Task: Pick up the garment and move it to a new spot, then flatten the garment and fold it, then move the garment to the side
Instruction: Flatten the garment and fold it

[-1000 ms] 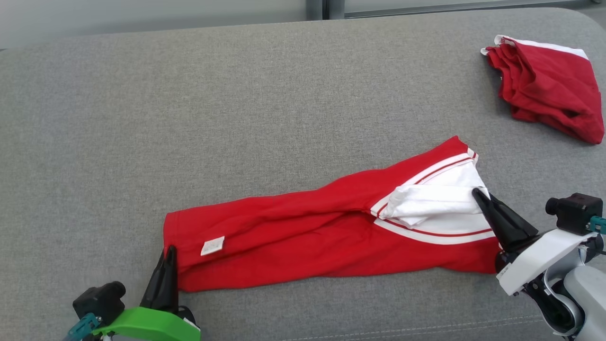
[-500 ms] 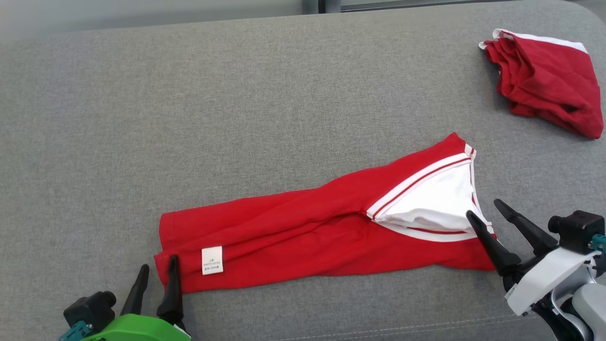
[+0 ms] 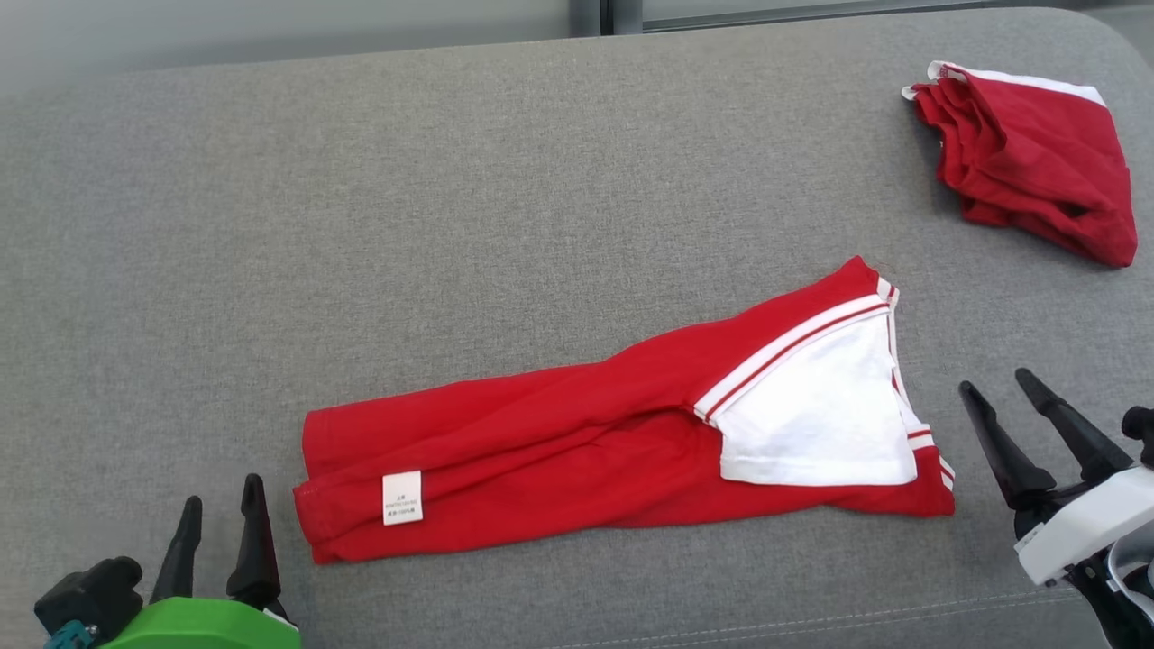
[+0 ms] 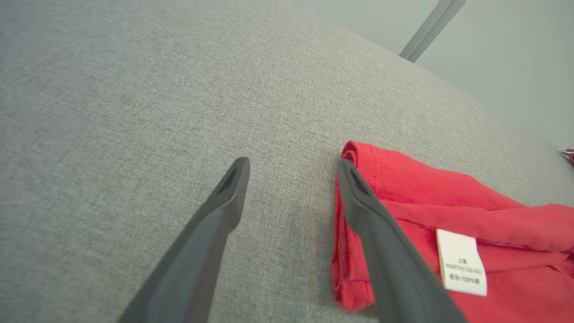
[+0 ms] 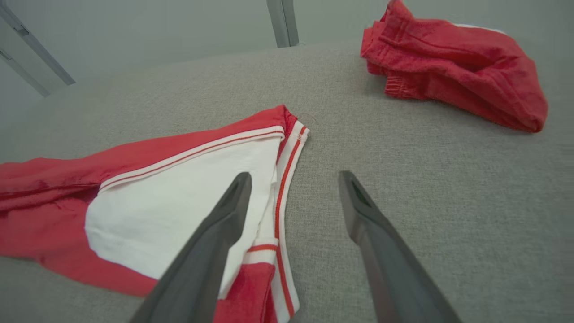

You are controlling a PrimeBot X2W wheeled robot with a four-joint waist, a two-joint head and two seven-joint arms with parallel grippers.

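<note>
The garment (image 3: 559, 442) is red with a white panel (image 3: 811, 415) and lies in a long folded strip across the grey cushion (image 3: 451, 225). A white label (image 3: 402, 498) shows near its left end. My left gripper (image 3: 223, 491) stands open just left of that end, holding nothing. In the left wrist view the left gripper (image 4: 292, 163) has its right finger beside the garment's hem (image 4: 448, 197). My right gripper (image 3: 995, 381) is open, off the garment's right end. In the right wrist view the right gripper (image 5: 294, 176) has its left finger over the white panel (image 5: 179, 179).
A second red garment (image 3: 1028, 153) lies bunched at the far right corner of the cushion, also in the right wrist view (image 5: 448, 67). A stitched seam runs along the cushion's near edge (image 3: 721, 631). A pale wall stands behind the cushion.
Both grippers went from shut on the garment's ends to open, let it go and moved outward, away from its ends. The white panel has settled flat.
</note>
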